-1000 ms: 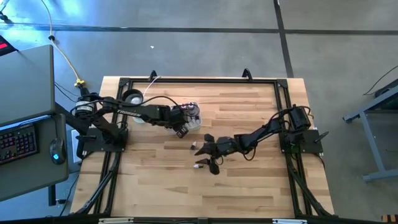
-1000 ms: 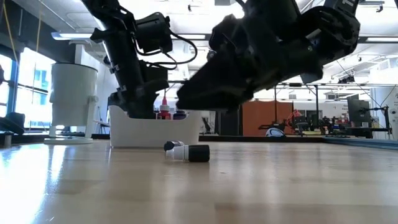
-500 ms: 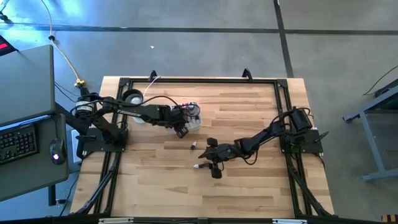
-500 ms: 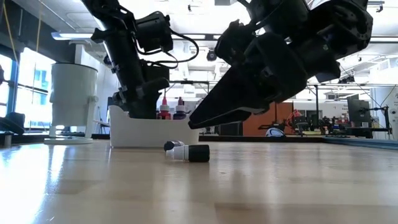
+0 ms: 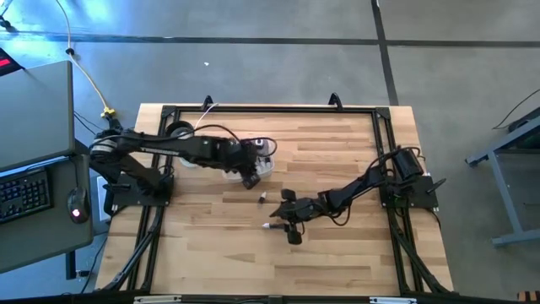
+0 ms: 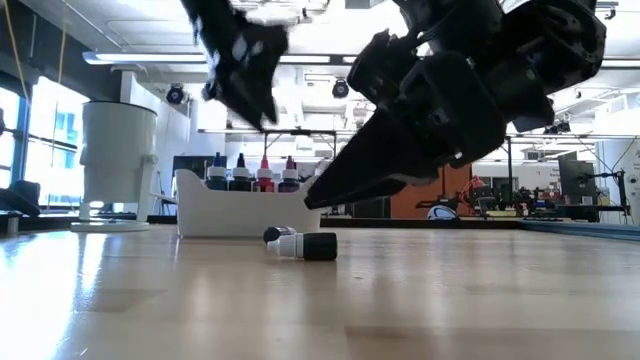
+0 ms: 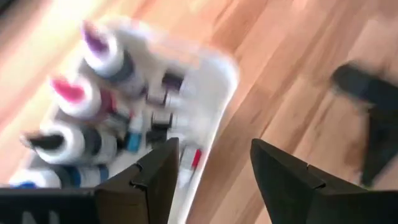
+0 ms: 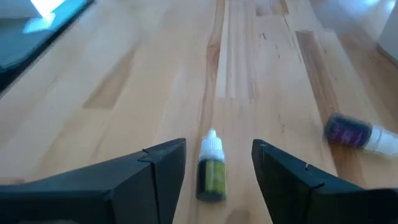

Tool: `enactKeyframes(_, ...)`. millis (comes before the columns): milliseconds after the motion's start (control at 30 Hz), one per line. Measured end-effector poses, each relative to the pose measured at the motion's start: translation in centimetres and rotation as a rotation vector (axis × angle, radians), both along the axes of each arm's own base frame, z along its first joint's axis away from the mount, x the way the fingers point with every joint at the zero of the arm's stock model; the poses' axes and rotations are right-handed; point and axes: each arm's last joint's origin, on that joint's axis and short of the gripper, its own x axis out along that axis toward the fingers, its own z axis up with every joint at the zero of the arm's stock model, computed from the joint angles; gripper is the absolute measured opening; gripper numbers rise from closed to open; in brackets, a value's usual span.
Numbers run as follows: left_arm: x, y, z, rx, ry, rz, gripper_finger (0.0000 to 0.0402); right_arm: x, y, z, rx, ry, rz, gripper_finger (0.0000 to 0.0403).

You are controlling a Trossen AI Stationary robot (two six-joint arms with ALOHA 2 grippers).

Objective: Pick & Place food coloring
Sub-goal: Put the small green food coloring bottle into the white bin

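Item: green bottle (image 8: 211,170), lying on the table (image 5: 337,143) between the spread fingers of our right gripper (image 8: 214,180), cap pointing away. We lower straight, centre on the body, then close. Second bottle (image 8: 357,133) lies near, apart. Tray (image 6: 245,208) holds upright bottles at far left; our left gripper (image 7: 208,168), spread and empty, hangs beside it.

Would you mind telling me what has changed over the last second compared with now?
The left gripper, open and empty, has lifted up out of the white tray, uncovering the bottles standing in it. The right gripper, open, drew back and now brackets the green bottle lying on the table. The purple bottle stayed where it lay.
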Motion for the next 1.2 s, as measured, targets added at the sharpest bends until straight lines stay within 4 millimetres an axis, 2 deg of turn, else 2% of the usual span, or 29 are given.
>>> enactKeyframes(167, -2.3, -3.0, 4.1, 0.104, -0.010, -0.054, 0.0198, -0.1, 0.8, -1.5, -0.014, 0.031, -0.023, 0.0179)
enactKeyframes(267, -4.5, -5.0, 5.2, 0.156, -0.026, -0.076, 0.0198, 0.0, 1.5, -2.6, -0.036, 0.057, -0.031, 0.0179)
enactKeyframes(333, -6.2, -6.2, 5.3, 0.191, -0.047, -0.085, 0.0198, 0.3, 1.8, -3.1, -0.058, 0.052, -0.061, 0.0179)
enactKeyframes(433, -8.0, -8.3, 4.4, 0.238, -0.116, -0.085, 0.0198, 0.4, 2.2, -3.8, -0.093, 0.053, -0.101, 0.0179)
enactKeyframes(500, -9.2, -9.7, 2.8, 0.262, -0.138, -0.094, 0.0198, 0.4, 2.2, -4.1, -0.106, 0.056, -0.122, 0.0178)
enactKeyframes(600, -9.8, -11.7, 0.4, 0.266, -0.234, -0.125, 0.0198, 0.4, 2.1, -4.4, -0.090, 0.059, -0.153, 0.0169)
enactKeyframes(733, -10.6, -14.0, -3.2, 0.221, -0.351, -0.211, 0.0198, 0.5, 1.8, -4.4, -0.089, 0.056, -0.159, 0.0140)
enactKeyframes(867, -11.2, -14.7, -6.2, 0.168, -0.439, -0.229, 0.0198, 0.7, 1.4, -4.4, -0.085, 0.045, -0.166, 0.0096)
enactKeyframes(967, -11.5, -14.6, -7.3, 0.128, -0.466, -0.224, 0.0198, 1.0, 1.0, -4.0, -0.063, 0.009, -0.165, 0.0067)
enactKeyframes(1067, -11.8, -14.3, -8.0, 0.112, -0.451, -0.204, 0.0198, 1.5, 0.0, -3.5, -0.072, -0.049, -0.191, 0.0060)
enactKeyframes(1200, -11.8, -14.1, -8.4, 0.123, -0.437, -0.199, 0.0198, 3.5, -1.9, -0.1, -0.101, -0.200, -0.269, 0.0070)
